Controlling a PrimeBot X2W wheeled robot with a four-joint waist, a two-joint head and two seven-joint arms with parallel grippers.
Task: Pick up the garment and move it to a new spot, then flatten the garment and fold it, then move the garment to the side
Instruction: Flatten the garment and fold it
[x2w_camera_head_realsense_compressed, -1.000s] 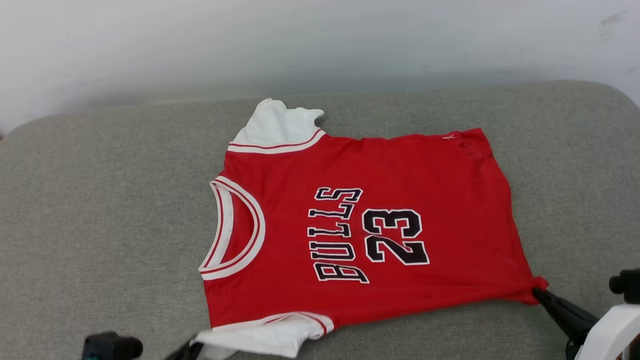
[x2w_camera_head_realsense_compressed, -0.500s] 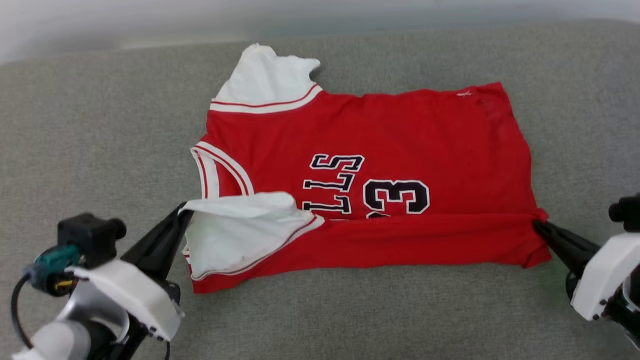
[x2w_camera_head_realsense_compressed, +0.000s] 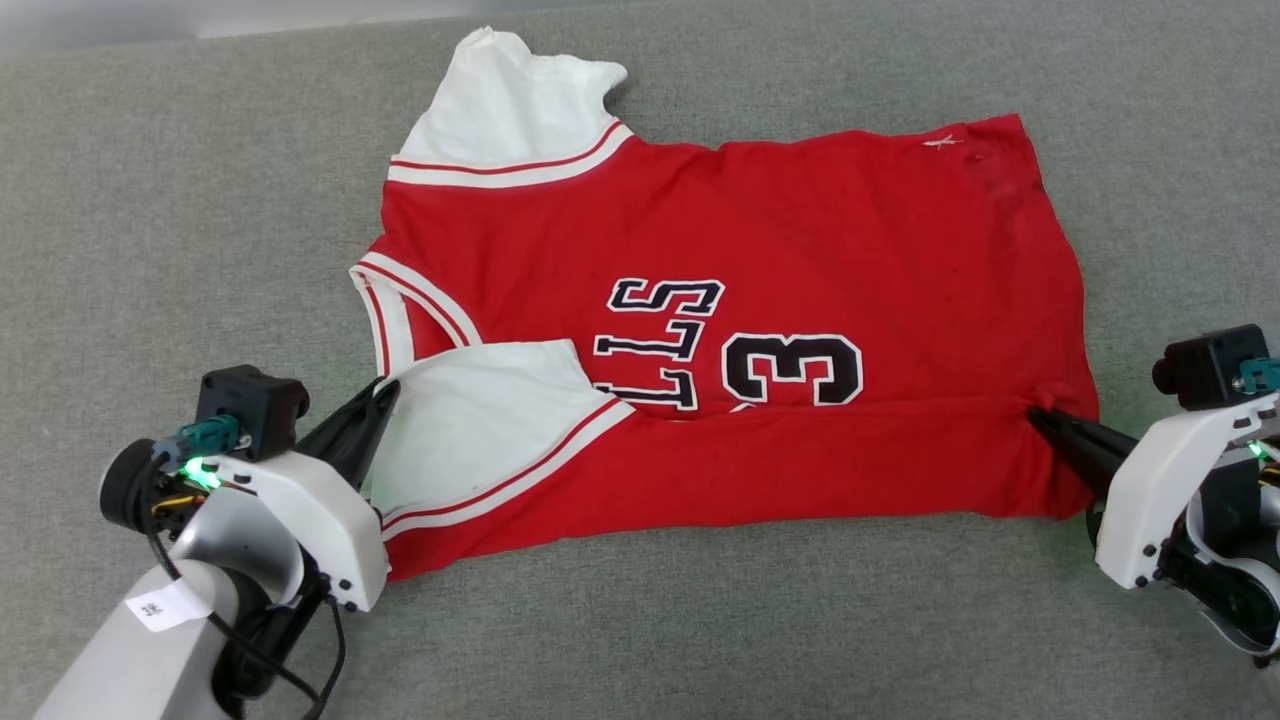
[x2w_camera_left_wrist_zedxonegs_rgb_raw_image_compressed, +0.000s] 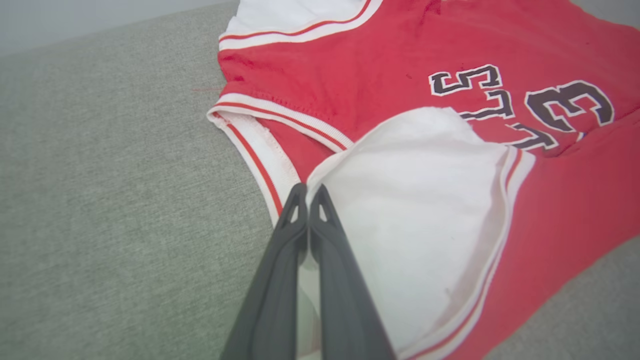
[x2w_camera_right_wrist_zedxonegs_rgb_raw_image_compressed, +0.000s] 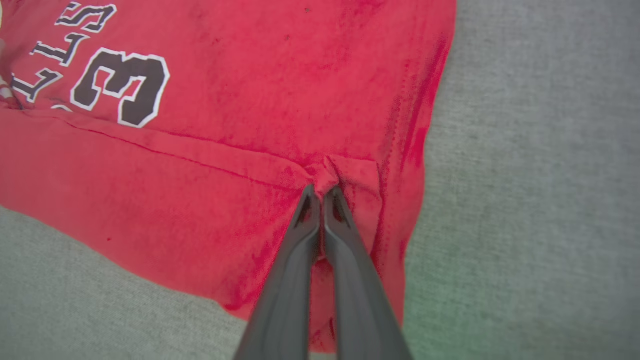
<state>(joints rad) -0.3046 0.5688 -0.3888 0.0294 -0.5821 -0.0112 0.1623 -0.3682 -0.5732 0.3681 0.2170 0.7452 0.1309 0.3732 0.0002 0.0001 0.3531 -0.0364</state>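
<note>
Left gripper (x2w_camera_left_wrist_zedxonegs_rgb_raw_image_compressed: 307, 192) is pinched shut on the edge of the near white sleeve (x2w_camera_head_realsense_compressed: 480, 420), its 2 dark tapered fingers pressed flat together with the cloth caught between them. Right gripper (x2w_camera_right_wrist_zedxonegs_rgb_raw_image_compressed: 322, 192) is clamped too, biting a little puckered knot of red fabric at the hem-end corner.

Between them the garment (x2w_camera_head_realsense_compressed: 800, 230) lies spread on a gray cushion (x2w_camera_head_realsense_compressed: 180, 200) with a coarse woven texture, neck toward the robot's left and hem toward its right. It's a soft matte red jersey knit. The near long edge is folded up over the front, so there's a straight crease running from sleeve to right gripper. The rounded collar (x2w_camera_head_realsense_compressed: 390, 310) is white ribbing with red stripes, same trim as on both sleeves. The far sleeve (x2w_camera_head_realsense_compressed: 500, 110) sticks out flat, a bit crumpled at its tip.

The fold and the near sleeve cover part of the print (x2w_camera_head_realsense_compressed: 655, 345): black letters outlined in white, only "LLS" readable, plus a 3 (x2w_camera_head_realsense_compressed: 795, 368). There's a white sticker (x2w_camera_head_realsense_compressed: 155, 605) on the left forearm, too small to read.
</note>
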